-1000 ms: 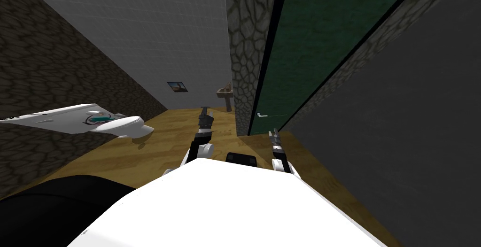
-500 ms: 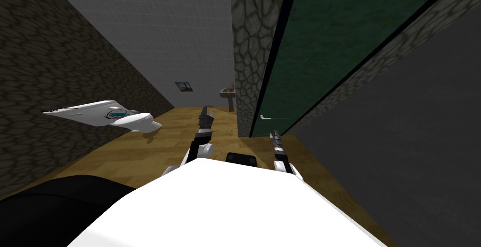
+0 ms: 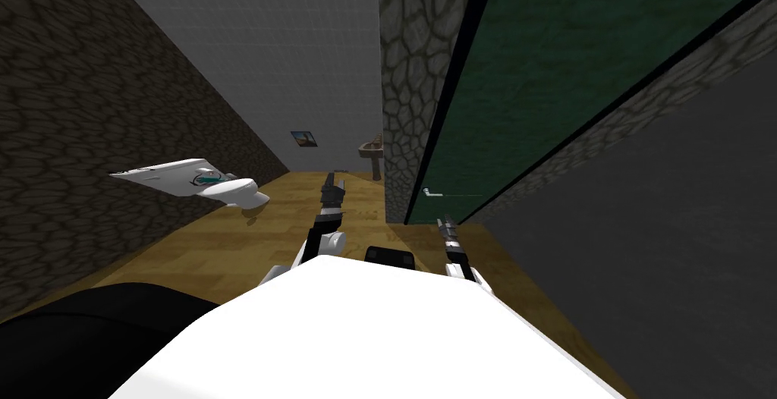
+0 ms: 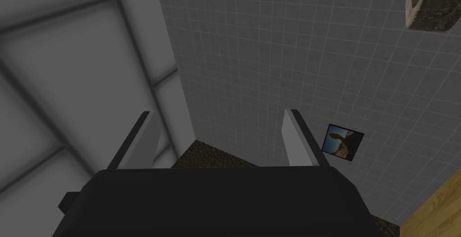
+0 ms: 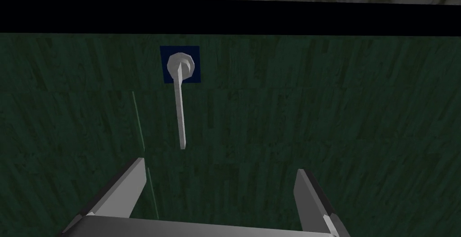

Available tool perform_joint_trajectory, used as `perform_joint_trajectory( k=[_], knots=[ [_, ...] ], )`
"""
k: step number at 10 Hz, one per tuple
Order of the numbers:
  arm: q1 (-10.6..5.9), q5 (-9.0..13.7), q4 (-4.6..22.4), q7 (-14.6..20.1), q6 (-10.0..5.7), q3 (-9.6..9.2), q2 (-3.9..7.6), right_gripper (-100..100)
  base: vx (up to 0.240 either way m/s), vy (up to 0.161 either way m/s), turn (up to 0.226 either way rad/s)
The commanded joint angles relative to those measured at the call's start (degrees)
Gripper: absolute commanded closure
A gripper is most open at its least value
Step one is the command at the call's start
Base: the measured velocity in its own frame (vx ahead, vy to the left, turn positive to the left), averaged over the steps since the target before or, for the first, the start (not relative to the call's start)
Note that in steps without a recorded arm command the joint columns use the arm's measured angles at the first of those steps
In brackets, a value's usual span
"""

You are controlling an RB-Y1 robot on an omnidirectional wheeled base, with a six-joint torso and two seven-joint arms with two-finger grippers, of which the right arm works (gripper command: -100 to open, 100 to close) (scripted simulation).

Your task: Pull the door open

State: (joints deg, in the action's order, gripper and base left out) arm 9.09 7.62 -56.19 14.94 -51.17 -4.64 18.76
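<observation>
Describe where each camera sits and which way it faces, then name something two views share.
Head view: on the head, looking steeply down and forward at the floor, the green door and its handle; left fingers and right fingers show.
Left wrist view: on the left hand, looking along the open left fingers at a tiled wall.
Right wrist view: on the right hand, facing the door; the open right fingers stand short of the handle.
Shared: head and right wrist views both show the handle.
</observation>
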Motion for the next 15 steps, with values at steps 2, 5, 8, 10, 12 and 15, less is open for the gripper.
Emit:
perform_joint_trajectory(
  k=[2, 5, 8, 10, 12, 15],
  knots=[
    [-1.23, 0.2, 4.0, 0.8, -1.17, -0.24, 0.91, -100, 0.042, -0.015, 0.078],
    [-2.29, 0.4, 7.9, 1.6, -2.37, -0.52, 1.96, -100, 0.064, -0.020, 0.096],
    [-3.68, 0.6, 13.0, 2.6, -3.93, -0.89, 3.33, -100, 0.070, -0.034, 0.122],
    [-4.45, 0.8, 15.8, 3.2, -4.80, -1.09, 4.08, -100, 0.072, -0.036, 0.118],
    [-5.26, 0.9, 18.8, 3.8, -5.72, -1.31, 4.87, -100, 0.058, -0.031, 0.082],
    [-6.57, 1.5, 20.5, 3.0, -5.38, -0.26, 4.37, -100, 0.066, -0.031, 0.126]
  ],
)
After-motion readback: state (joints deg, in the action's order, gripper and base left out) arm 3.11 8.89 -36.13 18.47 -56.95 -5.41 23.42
